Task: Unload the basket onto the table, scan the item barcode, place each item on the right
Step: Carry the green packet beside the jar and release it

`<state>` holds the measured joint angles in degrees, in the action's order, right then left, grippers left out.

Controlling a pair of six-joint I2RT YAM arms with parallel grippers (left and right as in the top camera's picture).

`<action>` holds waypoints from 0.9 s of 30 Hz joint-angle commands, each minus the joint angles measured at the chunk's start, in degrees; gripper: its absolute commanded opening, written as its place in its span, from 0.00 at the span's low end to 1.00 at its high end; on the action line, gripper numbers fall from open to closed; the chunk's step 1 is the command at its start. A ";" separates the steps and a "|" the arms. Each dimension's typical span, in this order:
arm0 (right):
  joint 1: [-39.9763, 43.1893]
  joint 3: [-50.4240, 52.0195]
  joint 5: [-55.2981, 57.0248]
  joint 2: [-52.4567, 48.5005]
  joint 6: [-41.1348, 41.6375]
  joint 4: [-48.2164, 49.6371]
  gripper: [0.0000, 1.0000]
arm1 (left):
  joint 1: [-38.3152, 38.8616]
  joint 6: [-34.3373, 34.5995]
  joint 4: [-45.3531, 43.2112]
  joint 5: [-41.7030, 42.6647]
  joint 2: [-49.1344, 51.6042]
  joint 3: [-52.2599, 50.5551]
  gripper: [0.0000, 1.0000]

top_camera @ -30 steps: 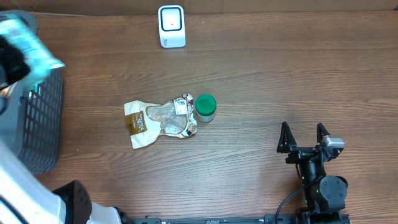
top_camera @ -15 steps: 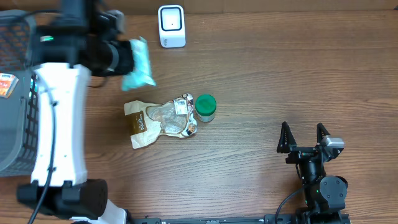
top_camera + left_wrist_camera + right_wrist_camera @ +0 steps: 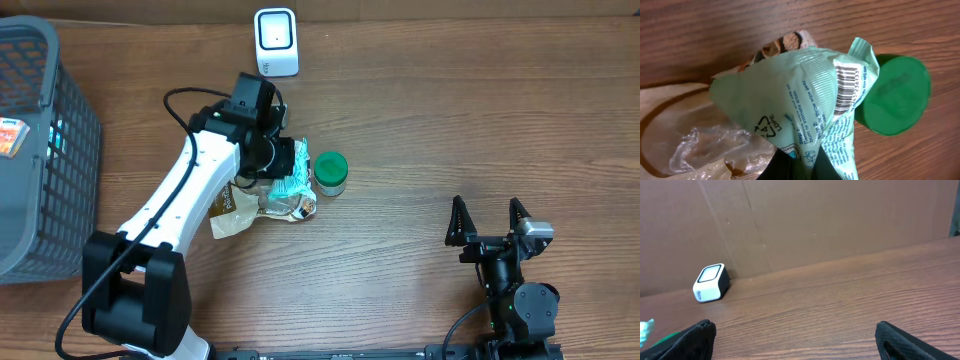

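Crumpled mint-green pkt point(image 3: 790, 95), barcode point(image 3: 849, 92) showing, over clear bag point(image 3: 705, 145); white scanner point(image 3: 276, 42) well apart.

Wood-grain table point(image 3: 450, 130) (dark brown) backed by a plain cardboard wall point(image 3: 840, 215).

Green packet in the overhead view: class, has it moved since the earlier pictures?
Yes: the packet went right, from above the basket to beside the green-lidded jar.
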<state>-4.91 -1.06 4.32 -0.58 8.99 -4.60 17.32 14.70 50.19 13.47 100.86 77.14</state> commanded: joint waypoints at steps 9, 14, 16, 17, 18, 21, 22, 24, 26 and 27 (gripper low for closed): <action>0.20 0.59 0.11 0.42 -0.09 0.22 1.00 | 3.89 9.33 -12.63 -4.57 -1.18 -8.41 0.04; 0.20 0.59 0.09 0.42 -0.11 0.22 1.00 | 5.31 9.33 -14.62 -4.61 -0.61 -8.44 0.04; 0.20 0.59 0.09 0.42 -0.09 0.22 1.00 | 6.49 9.31 -16.02 -3.80 0.28 -8.44 0.04; 0.20 0.59 0.11 0.42 -0.11 0.22 1.00 | 7.30 9.31 -16.92 -3.04 1.05 -8.44 0.04; 0.20 0.59 0.09 0.42 -0.09 0.22 1.00 | 8.31 9.31 -17.55 -2.43 2.03 -8.41 0.04; 0.20 0.59 0.11 0.42 -0.09 0.22 1.00 | 9.62 9.31 -17.86 -1.81 2.95 -8.39 0.23; 0.20 0.59 0.11 0.42 -0.09 0.22 1.00 | 9.62 9.31 -17.84 -1.79 2.84 -8.28 0.40; 0.20 0.59 0.11 0.42 -0.09 0.22 1.00 | 9.46 9.31 -17.70 -1.25 2.84 -7.91 0.65; 0.20 0.59 0.11 0.42 -0.09 0.22 1.00 | 9.25 9.05 -17.27 -0.26 2.78 -7.32 0.71; 0.20 0.59 0.11 0.42 -0.11 0.22 1.00 | 9.20 8.76 -15.89 -0.48 2.67 -6.14 0.70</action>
<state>-4.91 -1.06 4.29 -0.58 8.99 -4.60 26.92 23.88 32.80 11.60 103.31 68.82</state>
